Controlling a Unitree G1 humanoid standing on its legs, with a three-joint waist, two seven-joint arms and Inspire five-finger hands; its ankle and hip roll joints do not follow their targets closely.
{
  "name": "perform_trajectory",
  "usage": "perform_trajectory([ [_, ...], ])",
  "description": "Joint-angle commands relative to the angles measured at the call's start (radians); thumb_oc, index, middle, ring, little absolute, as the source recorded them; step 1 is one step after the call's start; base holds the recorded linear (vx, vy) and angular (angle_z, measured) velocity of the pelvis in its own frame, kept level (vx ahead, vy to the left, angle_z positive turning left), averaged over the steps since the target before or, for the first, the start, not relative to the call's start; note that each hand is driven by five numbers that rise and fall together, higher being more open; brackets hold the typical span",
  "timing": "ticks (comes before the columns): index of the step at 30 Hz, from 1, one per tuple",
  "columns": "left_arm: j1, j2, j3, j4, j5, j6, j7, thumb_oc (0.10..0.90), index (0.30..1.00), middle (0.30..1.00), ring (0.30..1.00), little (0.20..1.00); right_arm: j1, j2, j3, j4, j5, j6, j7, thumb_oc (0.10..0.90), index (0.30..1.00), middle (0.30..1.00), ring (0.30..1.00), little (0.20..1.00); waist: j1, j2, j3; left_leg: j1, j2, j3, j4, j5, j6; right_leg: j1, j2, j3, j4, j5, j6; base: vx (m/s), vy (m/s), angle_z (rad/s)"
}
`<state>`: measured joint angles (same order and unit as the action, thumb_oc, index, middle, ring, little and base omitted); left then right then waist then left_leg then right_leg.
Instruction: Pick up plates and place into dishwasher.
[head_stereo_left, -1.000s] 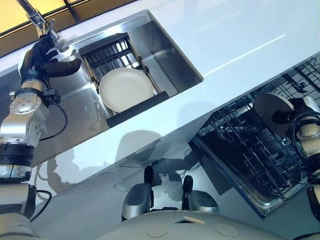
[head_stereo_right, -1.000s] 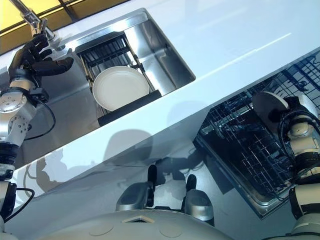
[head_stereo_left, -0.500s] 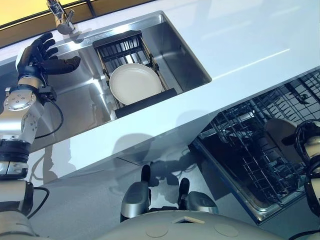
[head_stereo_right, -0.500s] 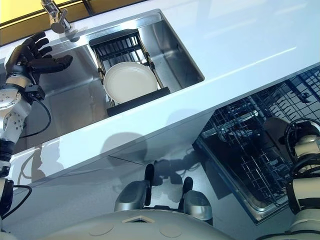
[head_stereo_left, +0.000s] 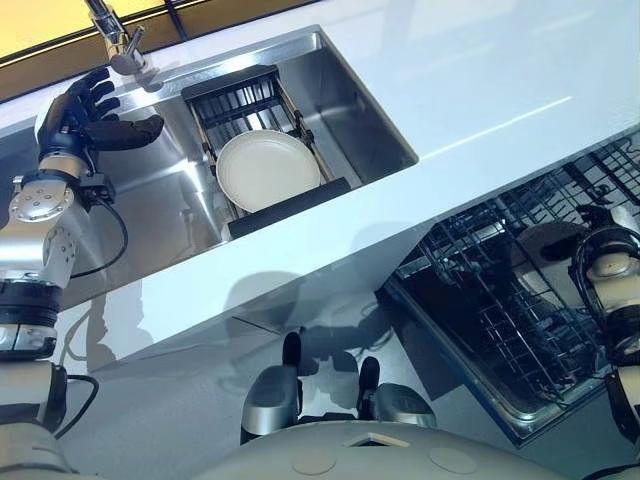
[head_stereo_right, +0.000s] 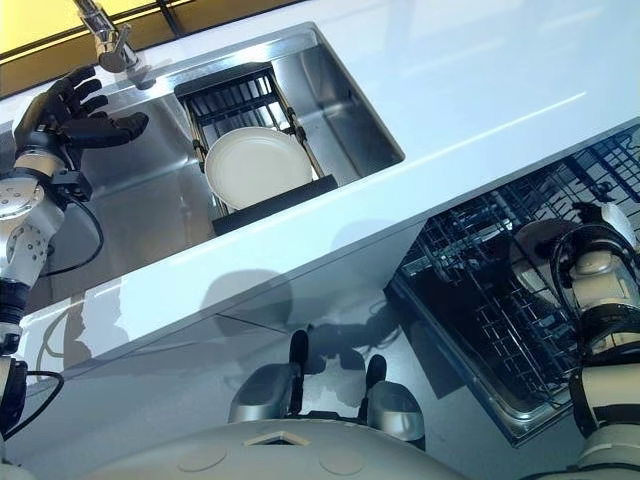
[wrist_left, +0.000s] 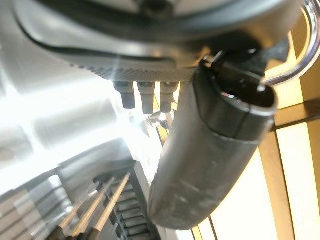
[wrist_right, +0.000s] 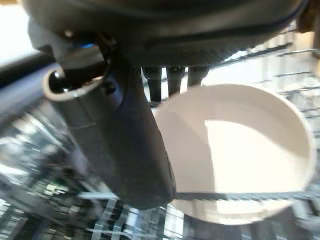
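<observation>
The right hand has just released a white plate in the dishwasher rack; next the hand likely moves away. The left hand hovers, fingers spread, over the sink, where a second plate lies

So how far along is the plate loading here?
One plate is in the dishwasher rack. In hand: nothing, the right hand is open beside the plate in the rack. To do: a second plate lies in the sink, with the open left hand hovering nearby.
</observation>
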<state>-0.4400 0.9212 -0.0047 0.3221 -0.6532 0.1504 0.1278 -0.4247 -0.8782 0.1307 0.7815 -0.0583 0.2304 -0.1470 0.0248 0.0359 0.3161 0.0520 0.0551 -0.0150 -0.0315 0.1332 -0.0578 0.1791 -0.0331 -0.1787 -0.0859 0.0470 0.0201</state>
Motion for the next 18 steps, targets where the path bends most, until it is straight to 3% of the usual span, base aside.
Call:
perform_trajectory([
  [1,-0.004,0.030,0.074,-0.061,0.078,-0.084,0.004,0.800,0.900,0.900,0.900,0.900,0.020,-0.076,-0.014,-0.124,-0.020,-0.087,-0.127,0.800,0.900,0.900,0.900,0.900,-0.036,0.003,-0.189,-0.039,-0.003,0.079,0.040,-0.094,-0.036,-0.041,0.043,0.012,0.099,-0.136,0.015,-0.10,0.122,-0.19],
  [6,0.013,0.042,0.092,-0.069,0.142,-0.078,-0.022,0.800,0.900,0.900,0.900,0.900,0.071,-0.091,-0.077,-0.358,-0.121,-0.179,-0.184,0.800,0.900,0.900,0.900,0.900,-0.072,0.005,-0.210,-0.017,-0.018,0.114,0.027,-0.108,-0.020,-0.057,0.033,0.033,0.095,-0.123,0.032,-0.10,0.120,-0.20],
  [9,0.014,0.053,0.099,-0.065,0.175,-0.072,-0.026,0.800,0.900,0.900,0.900,0.900,0.110,-0.094,-0.113,-0.466,-0.108,-0.198,-0.166,0.800,0.900,0.900,0.900,0.900,-0.091,0.007,-0.219,-0.006,-0.026,0.130,0.023,-0.117,-0.013,-0.068,0.028,0.048,0.098,-0.117,0.041,-0.09,0.119,-0.24],
  [11,-0.004,0.074,0.101,-0.028,0.235,-0.064,-0.059,0.800,0.900,0.900,0.900,0.900,0.155,-0.086,-0.156,-0.571,-0.073,-0.240,-0.140,0.800,0.900,0.900,0.900,0.900,-0.123,0.009,-0.232,0.009,-0.035,0.155,0.017,-0.127,-0.004,-0.082,0.022,0.064,0.100,-0.108,0.054,-0.12,0.186,-0.33],
  [14,-0.030,0.097,0.077,0.015,0.312,-0.064,-0.102,0.800,0.900,0.900,0.900,0.900,0.171,-0.078,-0.179,-0.638,0.018,-0.259,-0.123,0.800,0.900,0.900,0.900,0.900,-0.147,0.015,-0.240,0.022,-0.043,0.175,0.009,-0.132,0.001,-0.092,0.018,0.076,0.103,-0.100,0.064,-0.06,0.138,-0.28],
  [18,-0.073,0.148,0.029,0.069,0.472,-0.013,-0.204,0.800,0.900,0.900,0.900,0.900,0.210,-0.050,-0.236,-0.737,0.121,-0.268,-0.100,0.800,0.900,0.900,0.900,0.900,-0.180,0.028,-0.249,0.044,-0.056,0.204,-0.013,-0.141,0.013,-0.113,0.015,0.094,0.112,-0.092,0.081,-0.05,0.153,-0.23],
])
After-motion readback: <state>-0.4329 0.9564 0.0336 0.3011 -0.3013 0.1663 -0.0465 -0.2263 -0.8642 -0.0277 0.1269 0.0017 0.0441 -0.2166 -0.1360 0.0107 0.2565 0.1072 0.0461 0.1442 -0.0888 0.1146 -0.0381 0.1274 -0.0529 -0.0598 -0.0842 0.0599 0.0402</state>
